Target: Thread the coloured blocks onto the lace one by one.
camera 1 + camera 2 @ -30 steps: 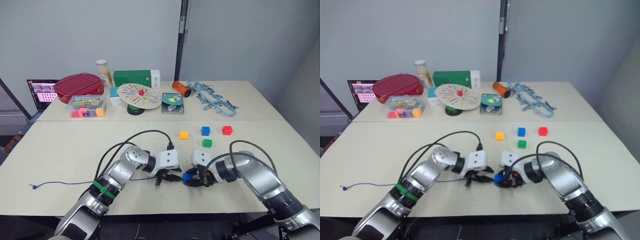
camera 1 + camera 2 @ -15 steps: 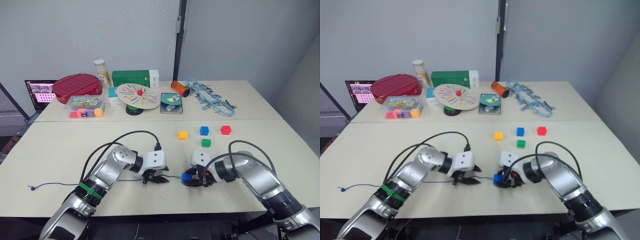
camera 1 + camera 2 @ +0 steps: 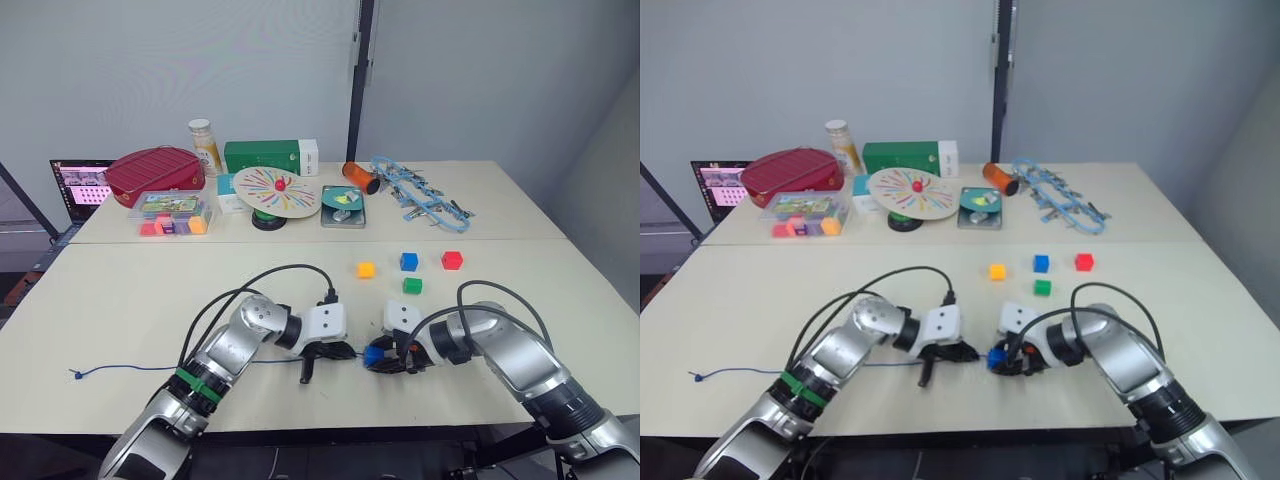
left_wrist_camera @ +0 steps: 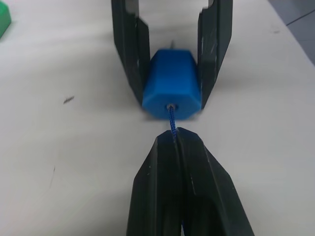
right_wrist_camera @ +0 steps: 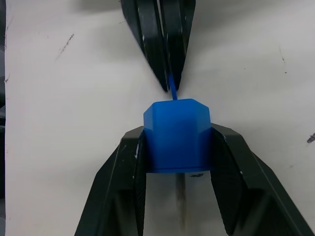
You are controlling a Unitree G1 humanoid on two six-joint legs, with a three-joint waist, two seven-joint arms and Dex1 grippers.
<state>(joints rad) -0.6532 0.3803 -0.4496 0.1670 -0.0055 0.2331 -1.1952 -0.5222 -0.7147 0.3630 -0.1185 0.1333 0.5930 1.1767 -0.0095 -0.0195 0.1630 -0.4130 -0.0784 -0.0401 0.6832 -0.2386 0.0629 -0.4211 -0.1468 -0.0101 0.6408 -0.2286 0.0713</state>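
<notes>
Lace (image 4: 172, 117) pinched by left claw (image 4: 175, 135), entering blue block (image 5: 177, 133) clamped by right claw (image 5: 177, 147).

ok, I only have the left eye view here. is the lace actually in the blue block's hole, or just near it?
Observer: In it. The left wrist view shows the lace running into the hole in the blue block.
Operator: who's holding what?
Observer: The left gripper is shut on the lace just short of the hole. The right gripper clamps the blue block by two opposite sides.
Operator: tip out the far side?
Observer: Cannot tell. The right wrist view shows a thin pale streak behind the blue block, too vague to call.
</notes>
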